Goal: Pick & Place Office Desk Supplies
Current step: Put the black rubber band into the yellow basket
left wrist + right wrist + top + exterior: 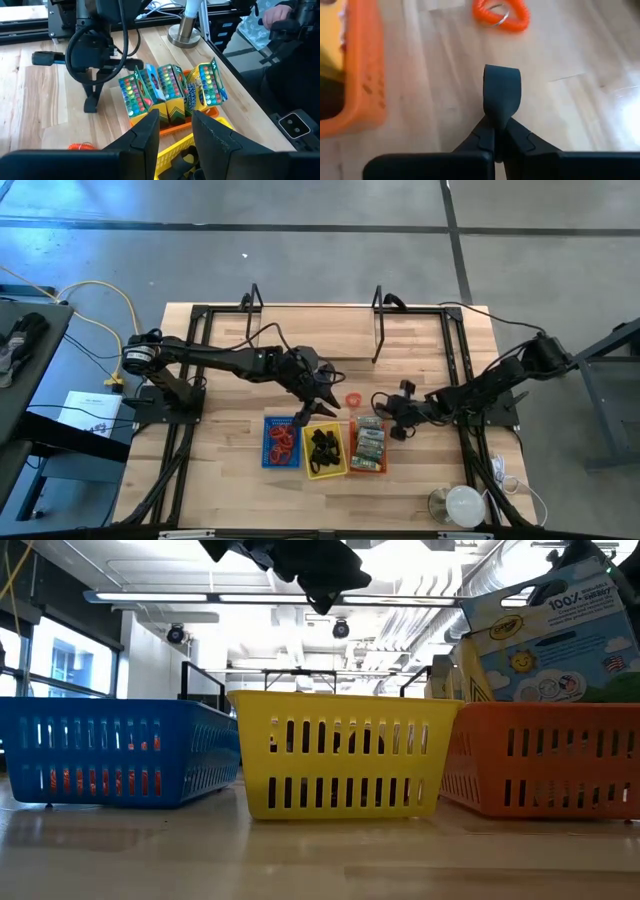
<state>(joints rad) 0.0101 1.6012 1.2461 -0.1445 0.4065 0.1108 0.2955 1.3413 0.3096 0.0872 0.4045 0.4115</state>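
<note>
Three trays stand side by side near the table's front: a blue tray (pixel 270 442) with red loops, a yellow tray (pixel 325 468) with black pieces (pixel 322 444), and an orange tray (pixel 355 465) with crayon boxes (pixel 170 90). My left gripper (pixel 175 117) hangs open and empty above the yellow tray (pixel 340 765). My right gripper (pixel 496 125) is shut on a black loop (pixel 502 92) low over the bare wood right of the trays. An orange-red coil loop with a metal ring (pixel 500 15) lies flat on the table beyond it and also shows in the high view (pixel 352 399). My right gripper pinches one end of the black loop (pixel 497 119) between its two fingertips. The loop's rounded free end (pixel 502 75) sticks out ahead of the fingers. In the left wrist view the fingers point down at the table; whether the loop touches the wood I cannot tell.
A round white object (pixel 465 502) stands at the table's front right corner. Black frame posts (pixel 378 330) rise at the far side. Bare wood lies between the trays and the posts. A person's hand (pixel 272 15) shows beyond the table's front edge.
</note>
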